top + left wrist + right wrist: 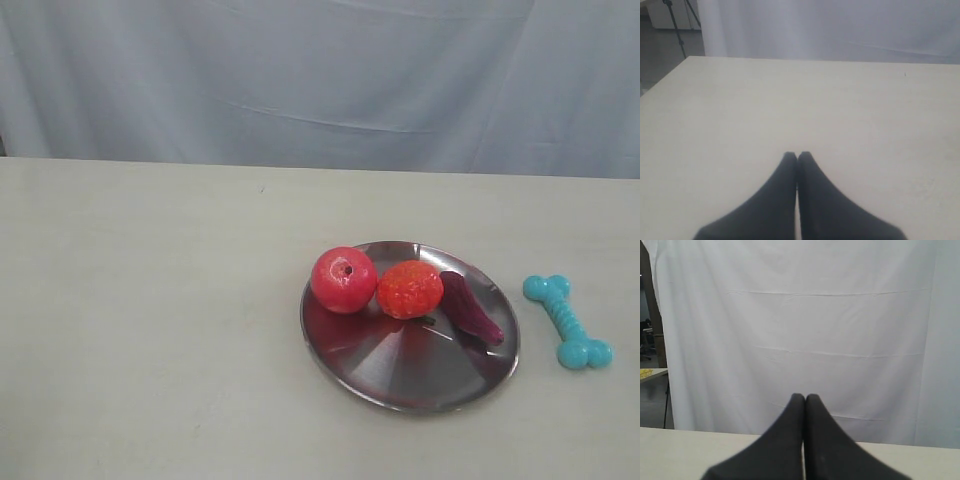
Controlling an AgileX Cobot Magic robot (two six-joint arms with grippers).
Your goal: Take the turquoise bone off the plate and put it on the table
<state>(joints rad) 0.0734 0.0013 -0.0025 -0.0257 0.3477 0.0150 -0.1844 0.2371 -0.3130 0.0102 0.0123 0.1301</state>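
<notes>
The turquoise bone (568,320) lies flat on the cream table (150,320), just right of the steel plate (400,375) and apart from its rim. Neither gripper shows in the exterior view. In the left wrist view my left gripper (797,156) is shut with nothing between its black fingers, over bare table top (865,130). In the right wrist view my right gripper (805,397) is also shut and empty, pointing at the white curtain above the table's far edge. Neither wrist view shows the bone or the plate.
On the plate sit a red apple-like ball (343,279), an orange-red strawberry-like toy (409,289) and a dark purple elongated toy (470,307). A pale curtain (320,80) hangs behind the table. A tripod (677,25) stands off the table's far left corner.
</notes>
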